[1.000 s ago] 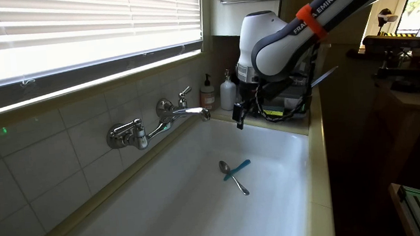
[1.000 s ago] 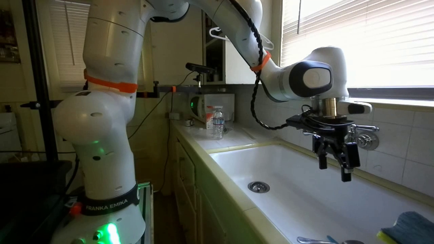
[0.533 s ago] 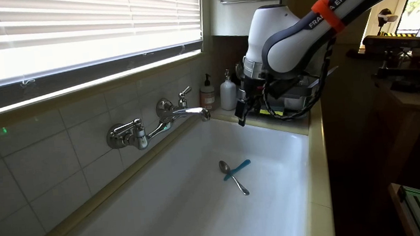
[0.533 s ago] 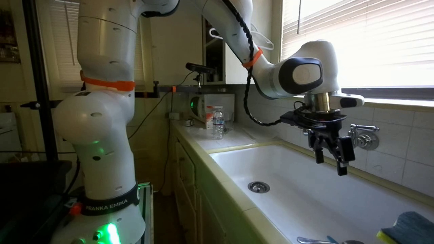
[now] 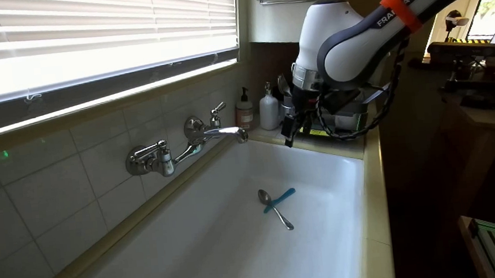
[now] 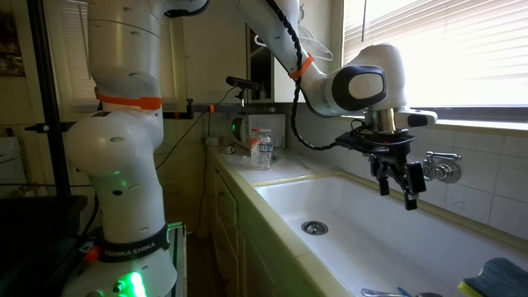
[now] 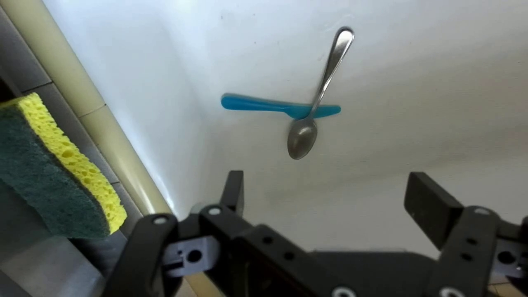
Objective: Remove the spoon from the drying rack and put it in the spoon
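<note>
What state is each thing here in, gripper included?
Gripper: open, holding nothing
Knife: lying in the sink
Spoon: resting across the knife
Sponge: green side up; wet or dry, can't tell
Tap: no water seen running
Blinds: lowered
Pump bottles: both upright
Water bottle: upright

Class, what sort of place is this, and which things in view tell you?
Most likely a kitchen, perhaps a home one: a white sink, a metal spoon lying in it, and, in an exterior view, a microwave.
</note>
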You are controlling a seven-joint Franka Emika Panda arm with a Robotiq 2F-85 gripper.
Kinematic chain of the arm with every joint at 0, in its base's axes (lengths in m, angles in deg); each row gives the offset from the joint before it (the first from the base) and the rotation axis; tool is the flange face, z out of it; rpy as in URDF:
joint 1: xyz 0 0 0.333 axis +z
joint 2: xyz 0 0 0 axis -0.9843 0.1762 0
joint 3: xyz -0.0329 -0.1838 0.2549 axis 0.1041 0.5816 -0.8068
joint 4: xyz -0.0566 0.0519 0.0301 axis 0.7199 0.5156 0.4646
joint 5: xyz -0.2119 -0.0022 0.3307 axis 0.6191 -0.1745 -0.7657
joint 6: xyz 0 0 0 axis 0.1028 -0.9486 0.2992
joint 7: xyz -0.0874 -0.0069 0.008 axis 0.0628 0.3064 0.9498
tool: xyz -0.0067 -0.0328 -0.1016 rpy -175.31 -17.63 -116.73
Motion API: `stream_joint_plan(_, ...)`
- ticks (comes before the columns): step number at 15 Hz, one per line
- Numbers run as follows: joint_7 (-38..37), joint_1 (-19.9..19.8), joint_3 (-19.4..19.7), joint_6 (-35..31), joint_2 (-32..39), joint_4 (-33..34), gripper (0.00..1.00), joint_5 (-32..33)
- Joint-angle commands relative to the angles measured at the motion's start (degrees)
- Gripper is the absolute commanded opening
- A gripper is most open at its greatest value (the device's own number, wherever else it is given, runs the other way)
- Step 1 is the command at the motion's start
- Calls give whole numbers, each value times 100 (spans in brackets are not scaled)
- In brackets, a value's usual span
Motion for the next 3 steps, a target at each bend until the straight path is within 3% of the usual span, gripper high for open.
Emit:
stream_joint_plan(1, 7, -56, -54, 17, -2, 11, 100, 0)
stream_joint_plan(3, 7, -56, -54, 16, -2, 10, 100, 0)
